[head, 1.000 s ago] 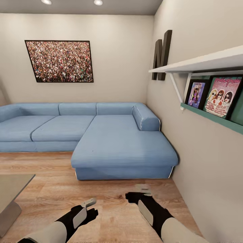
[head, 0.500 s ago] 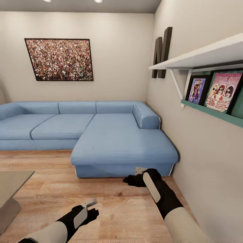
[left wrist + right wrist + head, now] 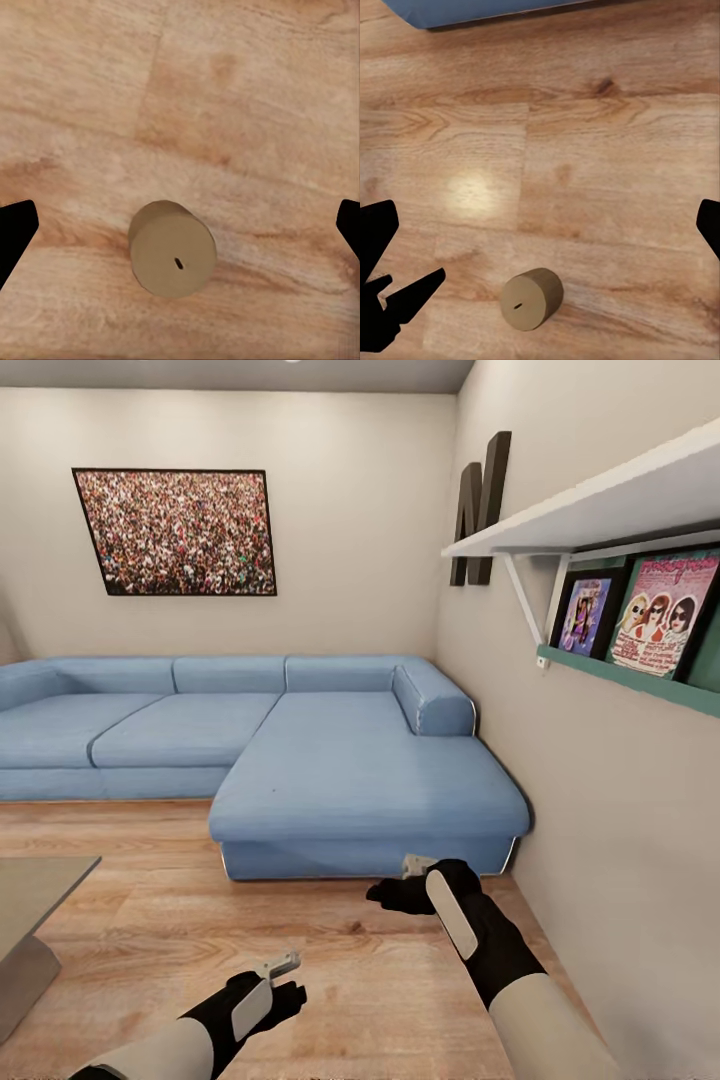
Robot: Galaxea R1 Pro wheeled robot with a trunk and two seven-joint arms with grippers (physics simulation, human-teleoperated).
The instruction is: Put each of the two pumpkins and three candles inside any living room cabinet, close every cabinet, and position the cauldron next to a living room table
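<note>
Hovering over floor (image 3: 90,67): two end effectors, both spread wide; one candle (image 3: 172,249) (upright) below.

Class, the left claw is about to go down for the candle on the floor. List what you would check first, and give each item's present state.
1. Candle upright on the wood floor: ok.
2. Left claw open: ok.
3. Candle roughly centred between the left fingertips: ok.
4. Right claw apart from the candle: ok.
5. Floor around the candle free of other things: ok.
6. Height of the left claw above the candle: cannot tell.
</note>
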